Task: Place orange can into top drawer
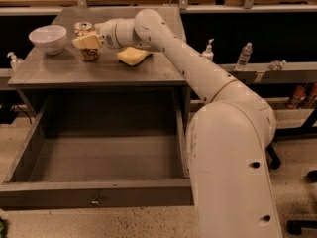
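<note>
The orange can (89, 52) stands upright on the grey table top at the back left, its silver top (83, 27) showing. My gripper (87, 39) is right at the can and covers its middle from the right side. The can rests on the table. The top drawer (99, 195) is pulled wide open below the table, with its small metal knob (95, 200) at the middle of the front panel. The inside of the drawer holds nothing.
A white bowl (47, 37) sits left of the can. A yellow sponge (133, 56) lies to the can's right, under my arm (198, 68). Bottles (243, 56) stand on a lower shelf at the right. My white base (233, 172) is beside the drawer's right side.
</note>
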Controlling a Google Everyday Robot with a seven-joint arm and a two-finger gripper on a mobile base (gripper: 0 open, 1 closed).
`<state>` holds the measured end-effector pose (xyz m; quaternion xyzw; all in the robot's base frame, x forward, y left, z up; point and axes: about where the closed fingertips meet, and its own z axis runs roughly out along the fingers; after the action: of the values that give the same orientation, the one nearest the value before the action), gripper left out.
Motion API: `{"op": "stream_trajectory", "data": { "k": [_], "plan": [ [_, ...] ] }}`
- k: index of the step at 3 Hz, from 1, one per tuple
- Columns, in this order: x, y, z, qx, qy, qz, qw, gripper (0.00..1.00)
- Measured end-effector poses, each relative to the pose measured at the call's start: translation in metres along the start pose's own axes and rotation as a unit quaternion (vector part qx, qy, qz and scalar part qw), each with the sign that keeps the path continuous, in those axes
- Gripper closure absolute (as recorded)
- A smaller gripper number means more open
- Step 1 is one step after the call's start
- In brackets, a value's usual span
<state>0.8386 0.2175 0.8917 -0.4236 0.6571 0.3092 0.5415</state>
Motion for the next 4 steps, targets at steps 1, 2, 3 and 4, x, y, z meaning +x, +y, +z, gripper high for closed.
{"op": "stream_trajectory", "data": {
  "k": [1, 2, 3, 4],
  "plan": [
    [-0.004, 0.002, 0.007, -0.006, -0.034, 0.025, 0.9991, 0.56],
    [-0.020, 0.012, 0.022, -0.040, -0.089, 0.028, 0.9948, 0.87],
    [-0.056, 0.011, -0.006, -0.059, -0.114, -0.027, 0.9914, 1.00],
    [-0.077, 0.022, -0.063, -0.088, -0.079, -0.084, 0.9894, 1.00]
  ]
}}
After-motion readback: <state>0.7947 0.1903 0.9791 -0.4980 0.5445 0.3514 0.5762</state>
